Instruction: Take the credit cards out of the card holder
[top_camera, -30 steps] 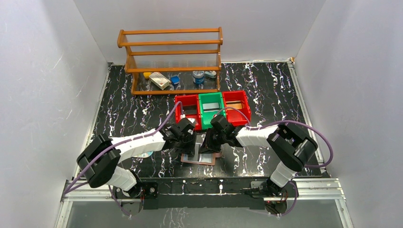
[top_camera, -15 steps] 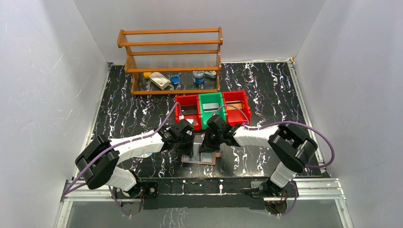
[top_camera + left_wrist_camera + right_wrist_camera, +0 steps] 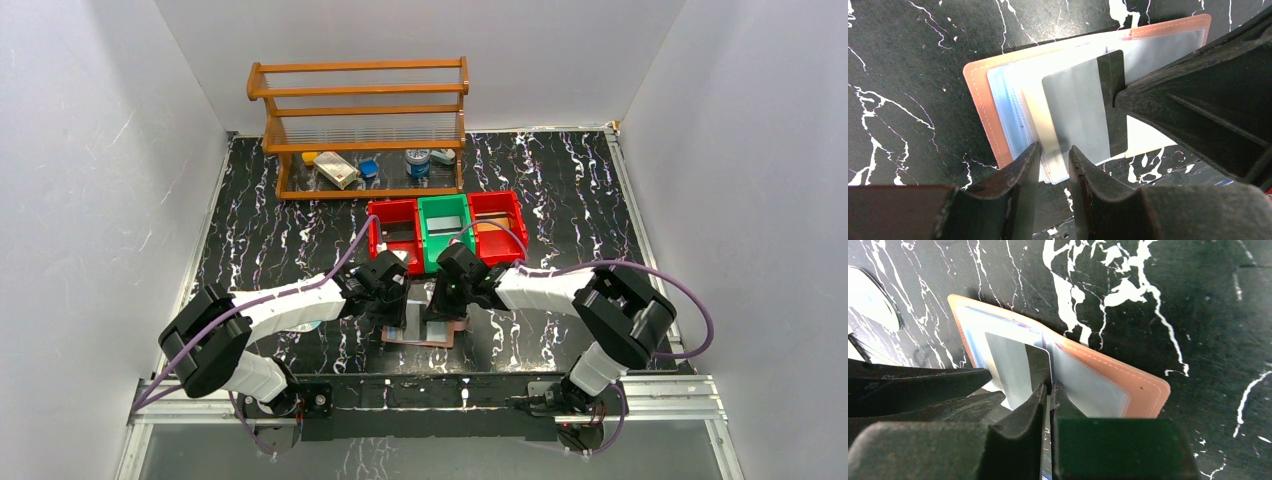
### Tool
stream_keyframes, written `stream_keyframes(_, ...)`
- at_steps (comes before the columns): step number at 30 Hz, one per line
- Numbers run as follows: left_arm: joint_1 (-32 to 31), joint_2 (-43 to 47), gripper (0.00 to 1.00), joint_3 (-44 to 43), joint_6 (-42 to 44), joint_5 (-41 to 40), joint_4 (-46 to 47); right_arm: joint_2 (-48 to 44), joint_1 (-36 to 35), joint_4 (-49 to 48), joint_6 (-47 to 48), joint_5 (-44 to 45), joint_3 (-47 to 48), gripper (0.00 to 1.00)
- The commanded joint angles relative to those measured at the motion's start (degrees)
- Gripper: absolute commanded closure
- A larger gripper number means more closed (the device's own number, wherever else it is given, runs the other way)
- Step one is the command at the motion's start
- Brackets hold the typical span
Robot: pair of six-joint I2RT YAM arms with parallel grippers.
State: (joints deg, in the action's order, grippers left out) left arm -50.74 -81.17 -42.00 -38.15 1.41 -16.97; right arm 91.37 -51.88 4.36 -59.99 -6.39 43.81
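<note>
Just in front of the green bin (image 3: 445,203), on its near side, the card holder (image 3: 980,110) lies spread open and flat on the black marbled table (image 3: 560,180), with its leather side down and its pale clear pockets facing up. One credit card (image 3: 1078,115), grey with a dark stripe along one edge, stands partly out of a pocket over the holder's middle fold. The right gripper (image 3: 1049,387) is clenched on the striped edge of this card, its two fingers pressed together with the card between them. The left gripper (image 3: 1054,147) sits at the holder's corner nearest the left red bin. Its fingers are almost together with a thin gap between them, and whether they pinch the pocket edge cannot be told. Two red bins (image 3: 392,206) touch the green bin, one on each side. Behind the green bin and to its left stands a wooden rack (image 3: 360,120) with small items on its lowest shelf.
</note>
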Motion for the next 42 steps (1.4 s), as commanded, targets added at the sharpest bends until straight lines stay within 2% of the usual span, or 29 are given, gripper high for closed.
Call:
stream_keyframes(1, -0.31, -1.6, 0.74, 0.78, 0.03, -0.84, -4.63, -2.24, -0.07, 4.73, 0.75, 4.3, -1.13, 0.9)
stream_keyframes(5, -0.29, -1.54, 0.75, 0.53, 0.05, -1.08, -4.85, -2.59, -0.07, 7.3, 1.36, 6.01, -0.93, 0.9)
stream_keyframes(9, -0.26, 0.09, 0.73, -0.31, 0.32, -1.17, -5.15, -2.67, -0.05, 5.08, 0.87, 4.33, -2.13, 0.9)
stream_keyframes(15, -0.29, 6.46, 0.54, -7.16, 2.83, -1.33, -6.13, -1.93, -0.03, 5.48, 0.57, 4.81, -1.72, 0.89)
stream_keyframes(16, -0.26, 6.94, 0.51, -7.7, 3.44, -0.09, -4.89, -1.82, -0.04, 5.53, 0.57, 4.75, -1.71, 0.89)
stream_keyframes(18, -0.25, 6.79, 0.47, -5.42, 2.66, 7.67, 2.36, -1.81, -0.07, 5.7, 0.71, 4.65, -1.55, 0.89)
stream_keyframes(23, -0.24, -1.88, 0.53, -3.95, 2.54, 5.21, 0.37, -2.94, -0.06, 3.99, -0.25, 4.2, -2.39, 0.88)
stream_keyframes(33, -0.31, -5.38, 0.64, -2.03, 2.56, 3.71, -1.92, -5.29, 1.25, -4.26, -3.25, 0.16, -7.18, 0.68)
stream_keyframes(42, -0.25, -6.2, 0.7, -2.05, 3.26, 3.42, -2.54, -4.2, 2.33, -11.52, -4.31, -4.78, -10.56, 0.66)
